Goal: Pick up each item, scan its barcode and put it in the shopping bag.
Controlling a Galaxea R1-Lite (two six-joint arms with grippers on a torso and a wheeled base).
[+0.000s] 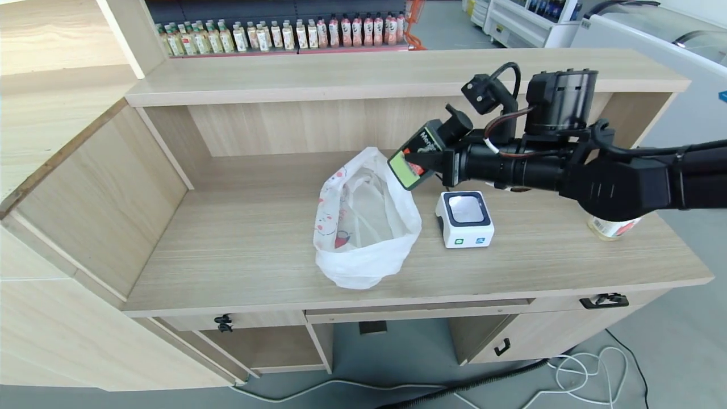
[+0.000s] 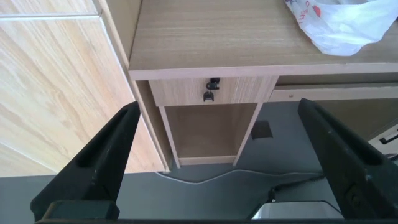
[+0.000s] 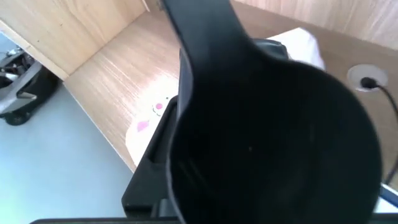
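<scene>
Where the right tool point(image 1: 433, 161) hangs over the bench point(image 1: 238, 244), we see it clamped shut on a small green and black packet point(image 1: 404, 170), which sits tilted with its green face toward us. We place the packet in the air above the right rim of the shopping bag point(image 1: 363, 227), between the bag's mouth and the scanner point(image 1: 464, 218); it touches neither.

The bag stands slumped with its mouth open upward. Its lower edge lies near the bench's front edge. The scanner is a white cube with its window up, just beside the bag on the right, and we note a narrow strip of bare wood between them.

A bottle point(image 1: 612, 227) stands near the bench's right end, partly hidden under the right arm.

Left of the bag, we note open bench running to the side wall. Behind the bag, the back panel rises to an upper ledge point(image 1: 397, 74).

The left tool point(image 2: 219, 109) is low, in front of the bench's front edge, with its fingers point(image 2: 99, 165) spread wide and nothing between them. It faces the left drawer's lock point(image 2: 213, 88). We see the bag's bottom point(image 2: 348, 28) on the bench near the edge.
</scene>
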